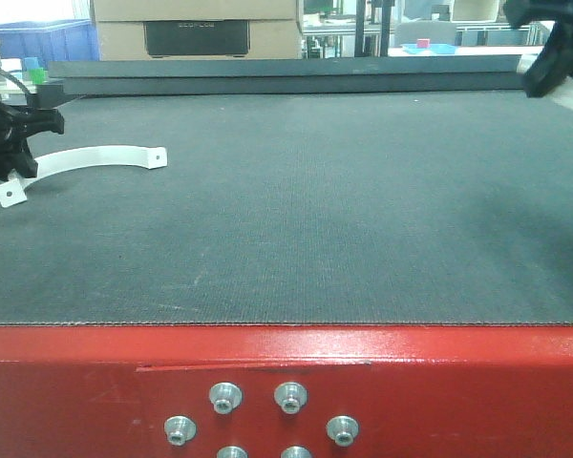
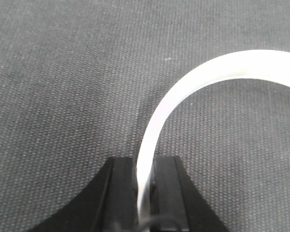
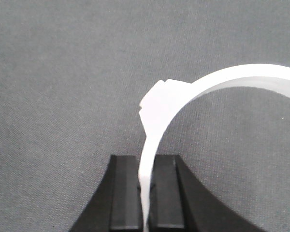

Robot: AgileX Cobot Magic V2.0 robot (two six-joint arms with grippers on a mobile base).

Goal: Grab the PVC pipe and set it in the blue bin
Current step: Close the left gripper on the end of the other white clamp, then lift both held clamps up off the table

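Note:
A white curved PVC piece with tabbed ends lies on the dark mat at the far left. My left gripper is shut on its near end; the left wrist view shows the black jaws pinching the white strip. My right gripper is raised at the top right. In the right wrist view it is shut on a second white curved PVC piece, held above the mat. A blue bin stands beyond the table at the back left.
The dark mat covers the table, with a red front edge carrying bolts. A dark rail runs along the back. Cardboard boxes stand behind it, and small coloured blocks sit at the back left.

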